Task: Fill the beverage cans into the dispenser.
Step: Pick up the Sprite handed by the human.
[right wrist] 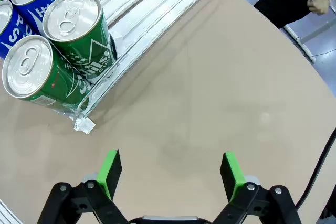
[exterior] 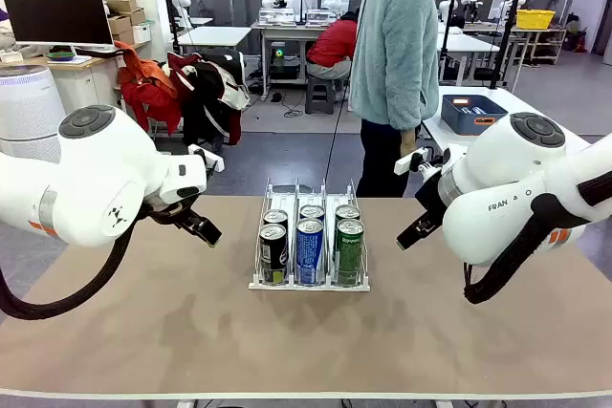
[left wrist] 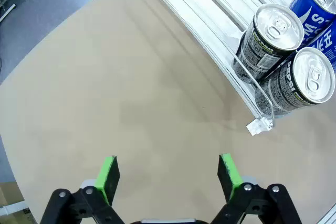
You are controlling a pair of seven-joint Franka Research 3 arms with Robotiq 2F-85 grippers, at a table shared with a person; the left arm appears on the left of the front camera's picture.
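The dispenser (exterior: 330,200) stands mid-table, its clear lanes running away from me. Six beverage cans stand at its near end: two black ones (exterior: 273,247) in the left lane, two blue ones (exterior: 309,249) in the middle, two green ones (exterior: 349,249) on the right. My left gripper (exterior: 201,227) hovers left of the rack, open and empty. The left wrist view has its fingers (left wrist: 168,177) spread over bare table, with the black cans (left wrist: 270,35) at upper right. My right gripper (exterior: 417,228) hangs right of the rack, also open (right wrist: 170,174), with the green cans (right wrist: 79,30) at upper left.
A person in a pale fleece jacket (exterior: 397,45) stands beyond the table's far edge, one hand (right wrist: 320,1) hanging near the corner. A dark blue bin (exterior: 473,112) sits on another table behind. Bare tabletop (exterior: 143,312) lies on both sides of the rack.
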